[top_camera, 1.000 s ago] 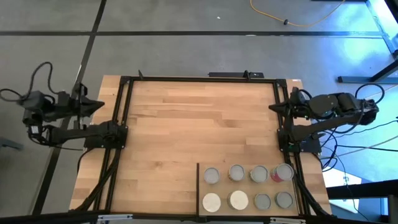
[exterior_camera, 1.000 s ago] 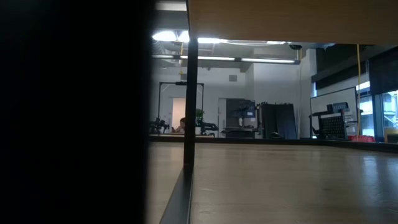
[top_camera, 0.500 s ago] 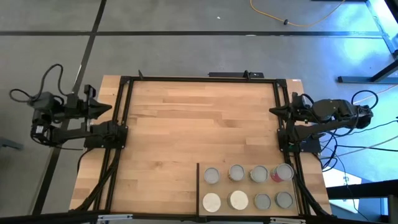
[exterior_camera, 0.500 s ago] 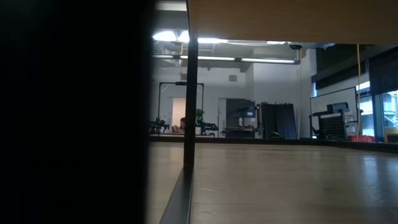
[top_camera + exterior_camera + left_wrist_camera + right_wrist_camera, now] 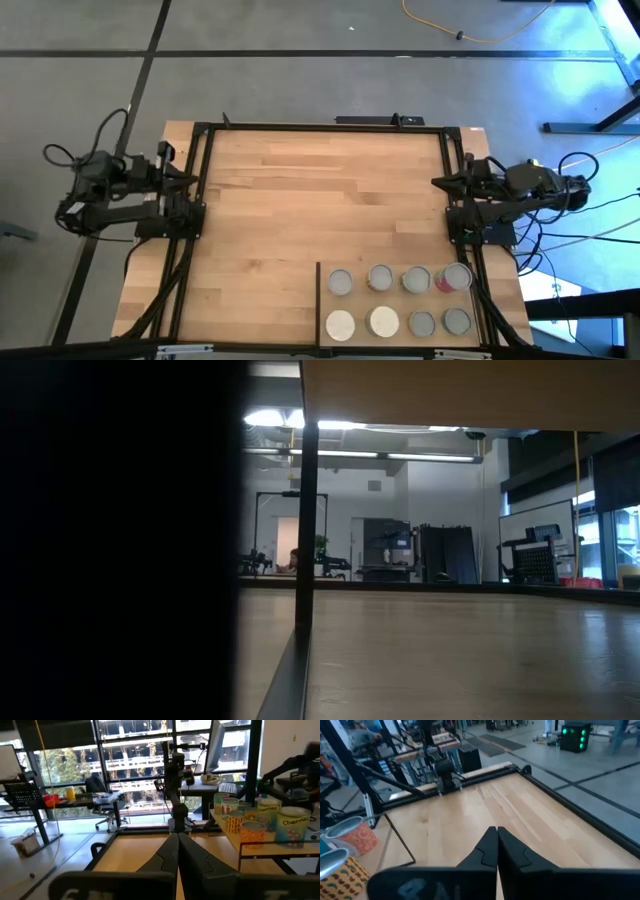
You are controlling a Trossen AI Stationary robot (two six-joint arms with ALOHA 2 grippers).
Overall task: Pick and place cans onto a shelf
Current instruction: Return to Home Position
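Seen from above, all eight cans (image 5: pixel 380 277) stand in two rows of four on the shelf (image 5: pixel 400 301). The shelf fills the worktop's (image 5: pixel 300 200) right-hand corner at the bottom of the high view and is edged by a thin black strip (image 5: pixel 319 300). The two whitish-topped cans (image 5: pixel 341 325) take the left end of the row nearest that bottom edge. The red-pink labelled can (image 5: pixel 447 280) ends the other row on the right.

The left gripper (image 5: pixel 180 176) hangs at the worktop's left edge and the right gripper (image 5: pixel 443 180) at its right edge, both well apart from the cans.

Only the wrist views settle the jaws. In each, the two dark fingers (image 5: pixel 167 852) (image 5: pixel 487 847) are pressed together, holding nothing. Both wrist views show cans' sides, with printed labels, one reading "Cherries". The low view shows neither cans nor grippers, only a dark mass, a black post (image 5: pixel 308 510) and the room beyond.
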